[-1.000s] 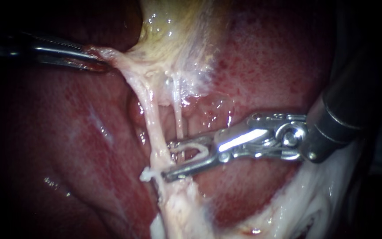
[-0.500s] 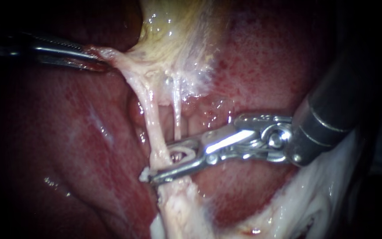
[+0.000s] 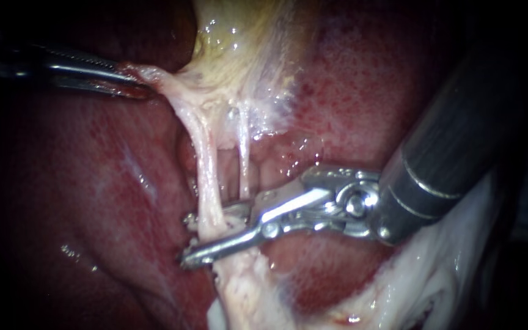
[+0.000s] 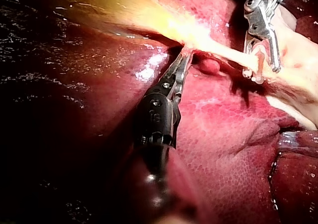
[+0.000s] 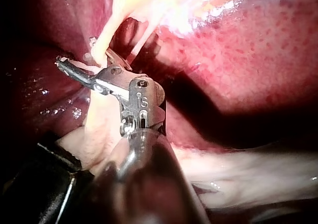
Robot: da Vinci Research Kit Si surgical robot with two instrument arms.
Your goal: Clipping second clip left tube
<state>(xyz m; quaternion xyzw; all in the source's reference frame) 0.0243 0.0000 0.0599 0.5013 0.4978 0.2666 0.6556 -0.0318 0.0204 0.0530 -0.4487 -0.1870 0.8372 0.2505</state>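
pale and stretched, the left tube [image 3: 206, 177] runs from twelve o'clock toward six through the middle of the endoscope view, with the thinner right tube [image 3: 244, 165] just beside it at its three o'clock. your right instrument [image 3: 186, 239] comes in from three o'clock. its hand is narrowly parted, one jaw on each side of the left tube. your left instrument [image 3: 132, 85], from ten o'clock, has its hand clamped on pale tissue [image 3: 166, 82] under the gallbladder [image 3: 239, 43].
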